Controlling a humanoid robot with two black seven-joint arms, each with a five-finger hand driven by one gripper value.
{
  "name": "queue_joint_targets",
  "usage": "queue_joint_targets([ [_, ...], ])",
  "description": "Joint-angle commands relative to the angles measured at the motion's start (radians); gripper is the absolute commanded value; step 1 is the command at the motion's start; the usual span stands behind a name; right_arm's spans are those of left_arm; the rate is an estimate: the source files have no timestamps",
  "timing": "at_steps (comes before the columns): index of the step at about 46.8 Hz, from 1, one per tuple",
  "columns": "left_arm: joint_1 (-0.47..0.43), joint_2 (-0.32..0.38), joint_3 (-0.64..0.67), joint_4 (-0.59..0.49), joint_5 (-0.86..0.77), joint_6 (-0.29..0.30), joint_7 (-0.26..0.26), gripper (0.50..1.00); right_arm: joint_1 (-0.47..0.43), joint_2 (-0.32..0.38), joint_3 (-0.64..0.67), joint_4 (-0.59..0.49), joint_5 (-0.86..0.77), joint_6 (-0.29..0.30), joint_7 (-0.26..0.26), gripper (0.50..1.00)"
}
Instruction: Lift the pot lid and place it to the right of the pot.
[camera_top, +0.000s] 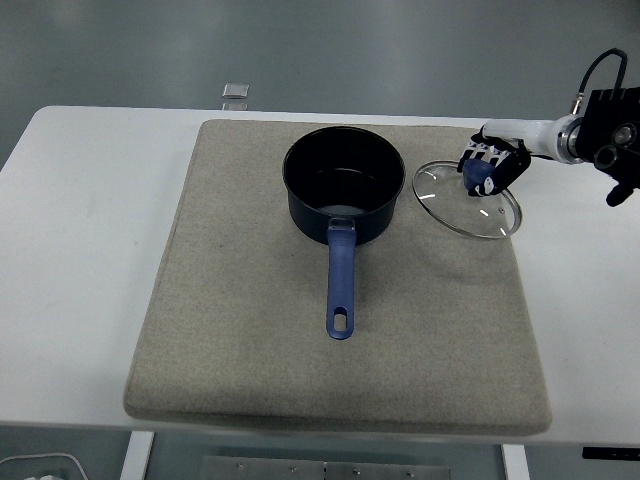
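Note:
A dark blue pot (344, 194) with a long blue handle pointing toward me stands uncovered on the grey mat (250, 330). The glass lid (467, 198) with a blue knob is to the right of the pot, low over or resting on the mat's right edge. My right hand (489, 167) comes in from the right and its fingers are curled around the lid's knob. The left arm is out of view.
A small clear object (236, 91) lies on the table's far edge, behind the mat. The white table (80, 250) extends left and right of the mat.

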Motion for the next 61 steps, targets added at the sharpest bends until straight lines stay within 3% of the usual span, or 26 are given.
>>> queue_joint_targets([
  [1,0.0,0.0,0.0,0.0,0.0,0.0,0.0,1.0,-0.004,0.004,0.002,0.0,-0.003,-0.002,-0.001,0.566],
  [6,0.0,0.0,0.0,0.0,0.0,0.0,0.0,1.0,-0.006,0.02,0.0,0.0,-0.004,-0.006,-0.001,0.617],
  [15,0.0,0.0,0.0,0.0,0.001,0.0,0.0,1.0,-0.007,0.024,0.0,0.007,-0.003,-0.022,-0.001,0.829],
  [22,0.0,0.0,0.0,0.0,0.001,0.0,0.0,1.0,0.002,0.017,0.005,0.013,0.003,-0.014,0.004,0.911],
  [35,0.0,0.0,0.0,0.0,0.0,0.0,0.0,1.0,0.009,0.003,0.244,0.008,0.019,0.141,0.007,0.924],
  [40,0.0,0.0,0.0,0.0,0.001,0.0,0.0,1.0,-0.043,0.015,0.353,0.002,0.048,0.136,0.008,0.921],
  [47,0.0,0.0,0.0,0.0,0.0,0.0,0.0,1.0,-0.113,0.026,0.479,0.0,0.236,0.121,0.001,0.919],
  [53,0.0,0.0,0.0,0.0,0.0,0.0,0.0,1.0,-0.145,0.029,0.522,-0.006,0.431,0.061,0.001,0.917],
  [61,0.0,0.0,0.0,0.0,0.001,0.0,0.0,1.0,-0.181,0.049,0.546,-0.084,0.673,0.06,0.002,0.917],
])
